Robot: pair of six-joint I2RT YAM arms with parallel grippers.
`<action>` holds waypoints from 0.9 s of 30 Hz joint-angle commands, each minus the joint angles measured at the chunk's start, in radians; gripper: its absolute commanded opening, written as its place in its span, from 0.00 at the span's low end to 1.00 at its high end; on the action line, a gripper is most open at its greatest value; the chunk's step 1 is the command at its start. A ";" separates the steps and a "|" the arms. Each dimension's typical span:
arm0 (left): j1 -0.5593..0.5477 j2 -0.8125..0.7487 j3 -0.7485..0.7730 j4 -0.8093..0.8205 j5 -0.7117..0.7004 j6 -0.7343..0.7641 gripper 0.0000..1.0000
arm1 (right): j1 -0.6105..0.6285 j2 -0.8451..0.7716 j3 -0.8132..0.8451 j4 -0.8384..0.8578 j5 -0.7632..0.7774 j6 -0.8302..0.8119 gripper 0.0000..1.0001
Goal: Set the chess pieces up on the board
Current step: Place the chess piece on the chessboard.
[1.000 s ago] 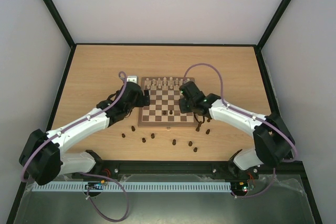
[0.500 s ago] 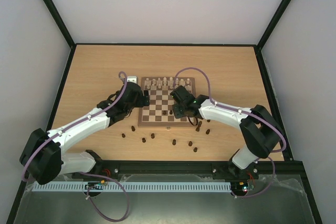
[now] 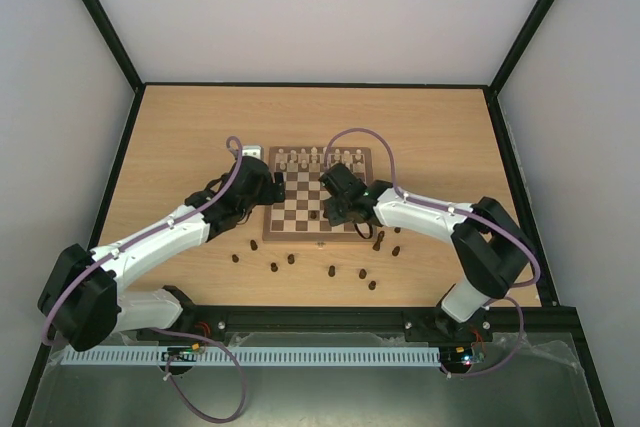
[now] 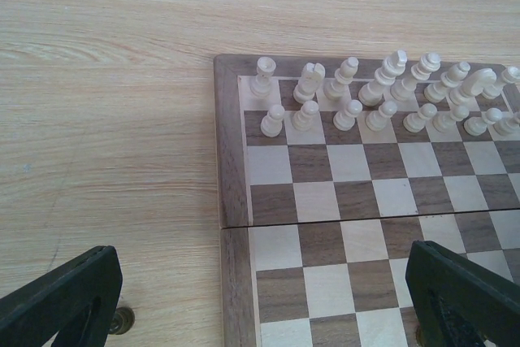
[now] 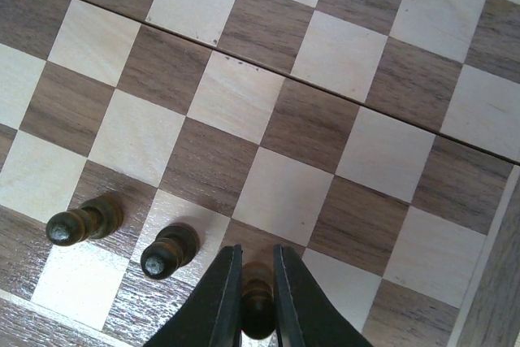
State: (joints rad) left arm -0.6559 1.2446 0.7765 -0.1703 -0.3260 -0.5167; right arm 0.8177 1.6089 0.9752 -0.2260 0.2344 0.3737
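Now the right gripper [image 5: 257,270] is clamped on a dark pawn [image 5: 257,314], upright and low over the board [image 5: 357,62], apparently to seat it beside the two dark pieces [image 5: 166,253] just to its left. The left gripper [image 4: 264,298] hangs spread apart and empty at the board's corner, cream pieces [image 4: 382,99] ahead of it, probably so as not to crowd the other arm.

Perhaps white walls [image 3: 320,7], wood table [image 3: 180,137], black frame [image 3: 98,19]

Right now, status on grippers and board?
Left gripper open above board edge. Right gripper shut on dark piece, near row. Two dark pieces stand close beside it.
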 commanded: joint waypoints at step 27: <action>0.006 0.011 -0.010 -0.001 -0.004 -0.008 0.99 | 0.020 0.023 0.019 -0.019 -0.002 -0.009 0.16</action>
State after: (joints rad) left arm -0.6559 1.2453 0.7765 -0.1703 -0.3222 -0.5171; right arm 0.8276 1.6310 0.9882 -0.2260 0.2379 0.3664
